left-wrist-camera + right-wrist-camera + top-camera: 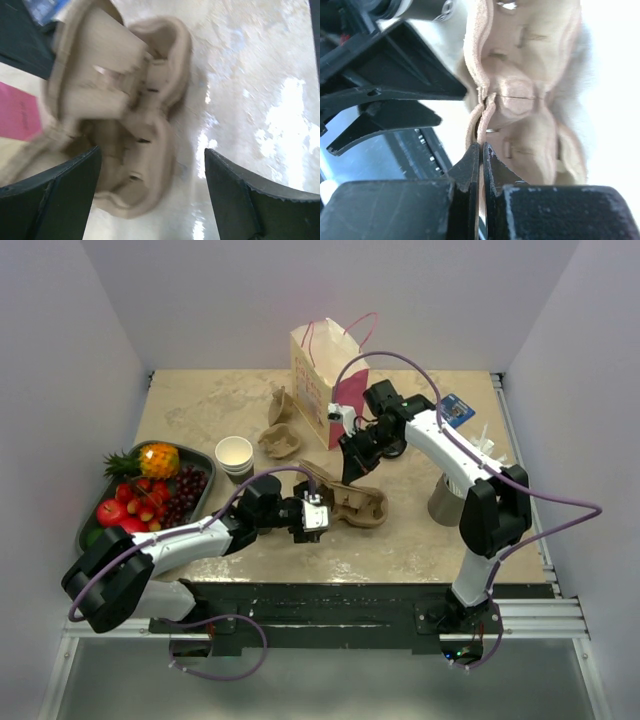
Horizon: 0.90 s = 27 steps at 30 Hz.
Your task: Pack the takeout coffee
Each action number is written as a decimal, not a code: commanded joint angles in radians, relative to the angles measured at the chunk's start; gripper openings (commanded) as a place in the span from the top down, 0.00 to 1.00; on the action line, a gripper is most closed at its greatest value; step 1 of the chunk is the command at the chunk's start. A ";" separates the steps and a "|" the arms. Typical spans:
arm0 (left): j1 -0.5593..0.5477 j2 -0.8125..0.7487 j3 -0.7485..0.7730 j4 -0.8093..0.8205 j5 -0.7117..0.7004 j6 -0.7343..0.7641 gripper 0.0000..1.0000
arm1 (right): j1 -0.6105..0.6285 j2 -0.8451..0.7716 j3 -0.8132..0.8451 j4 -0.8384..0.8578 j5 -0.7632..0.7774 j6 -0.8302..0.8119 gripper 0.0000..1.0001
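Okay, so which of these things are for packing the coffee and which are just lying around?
For the job: pulp cup carrier held by the right fingers, paper bag.
Lying about: fruit tray, stacked white cups, spare carriers.

A beige marble-patterned table (420, 540) fills the middle. Pale walls close it in: a back wall (330, 290) at 12 o'clock, a left wall (50, 390) at 9, a right wall (590, 370) at 3. A black frame (340, 605) edges it at 6 o'clock. Bright glare (285, 115) lies on the tabletop.
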State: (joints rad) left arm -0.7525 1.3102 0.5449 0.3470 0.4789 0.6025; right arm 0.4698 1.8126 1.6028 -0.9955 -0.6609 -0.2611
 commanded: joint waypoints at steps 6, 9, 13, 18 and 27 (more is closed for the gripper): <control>0.005 -0.022 -0.011 -0.025 0.041 -0.042 0.14 | -0.019 -0.039 0.025 0.092 0.096 0.023 1.00; 0.005 -0.045 0.033 0.048 0.050 -0.114 0.12 | -0.019 -0.047 0.011 0.092 0.077 0.025 1.00; 0.005 -0.034 0.090 0.133 0.041 -0.191 0.08 | -0.017 -0.056 -0.012 0.092 0.049 0.025 1.00; 0.004 -0.006 0.121 0.196 0.020 -0.213 0.05 | -0.016 -0.065 -0.018 0.092 0.037 0.029 1.00; -0.011 0.044 0.145 0.195 0.044 -0.204 0.05 | -0.008 -0.075 -0.024 0.101 0.020 0.043 1.00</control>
State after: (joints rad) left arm -0.7540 1.3338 0.6495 0.4732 0.4942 0.4080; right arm 0.4541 1.7882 1.5875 -0.9218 -0.6224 -0.2321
